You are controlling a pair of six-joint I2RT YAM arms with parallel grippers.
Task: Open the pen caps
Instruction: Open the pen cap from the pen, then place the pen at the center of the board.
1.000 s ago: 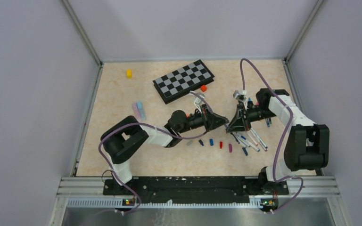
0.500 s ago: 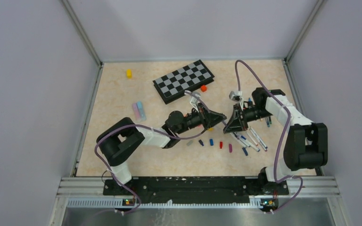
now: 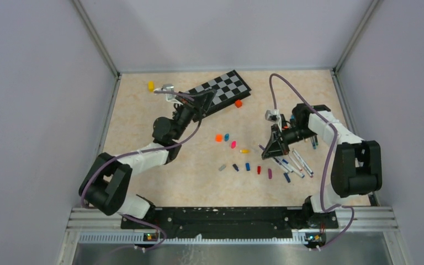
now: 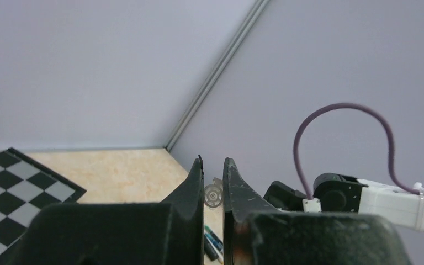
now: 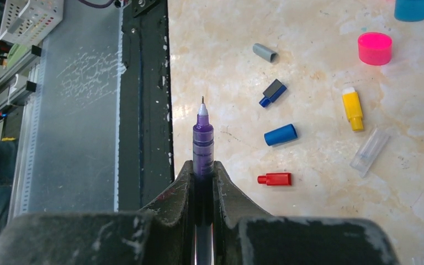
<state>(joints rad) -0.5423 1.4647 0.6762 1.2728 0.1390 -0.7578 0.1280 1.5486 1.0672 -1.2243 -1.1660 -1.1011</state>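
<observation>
While the right pincer clamps an uncapped purple pen lengthwise, tip forward, other pens lie just beside it; the left pincer, barely parted and holding the pen's cap, hangs well apart.

top high, looking down; left wrist toward wall; right wrist near caps

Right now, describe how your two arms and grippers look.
The left arm and right arm are white links between bulky black joints. A lilac-purple cable loops along each. The left gripper and right gripper have black, tapering fingers; the right's show pale scuffs.
</observation>
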